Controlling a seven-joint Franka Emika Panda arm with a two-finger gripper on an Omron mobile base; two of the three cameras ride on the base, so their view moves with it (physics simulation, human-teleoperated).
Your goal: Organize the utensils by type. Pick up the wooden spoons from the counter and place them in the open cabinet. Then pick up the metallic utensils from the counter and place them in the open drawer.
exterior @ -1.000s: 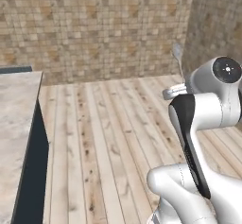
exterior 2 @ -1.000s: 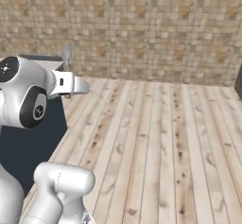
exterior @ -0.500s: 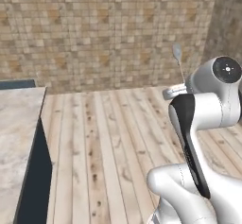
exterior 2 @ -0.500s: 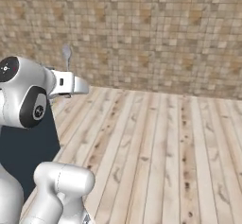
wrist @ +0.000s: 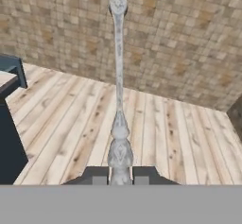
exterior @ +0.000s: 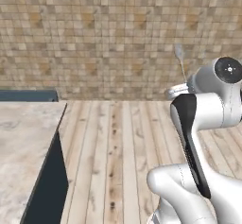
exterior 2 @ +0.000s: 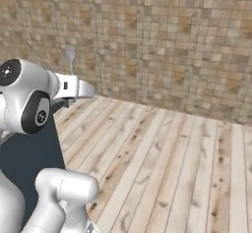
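My gripper (wrist: 120, 178) is shut on the handle of the slim silver-grey metal spoon (wrist: 118, 76). The spoon stands straight out from the fingers, bowl end away from the hand, against the tiled wall. In the left base view the spoon (exterior: 180, 58) rises above the white hand beside the arm's upper joint. From the right base camera the spoon (exterior 2: 71, 58) pokes up just above the hand (exterior 2: 74, 87). The wooden spoons, the dark reddish-brown spoon and the cabinet are out of view.
A pale marble counter (exterior: 23, 138) with a dark blue-grey side fills the left of the left base view, and a dark blue-grey edge (exterior: 28, 95) sits behind it. Its corner (wrist: 10, 76) appears at the hand view's left. Bare wooden floor (exterior 2: 162, 163) runs to the brick-tiled wall (exterior: 108, 34).
The whole scene has slid sideways in both base views, so the camera has turned with the base. More of the counter now appears at the left. The spoon stays in the gripper.
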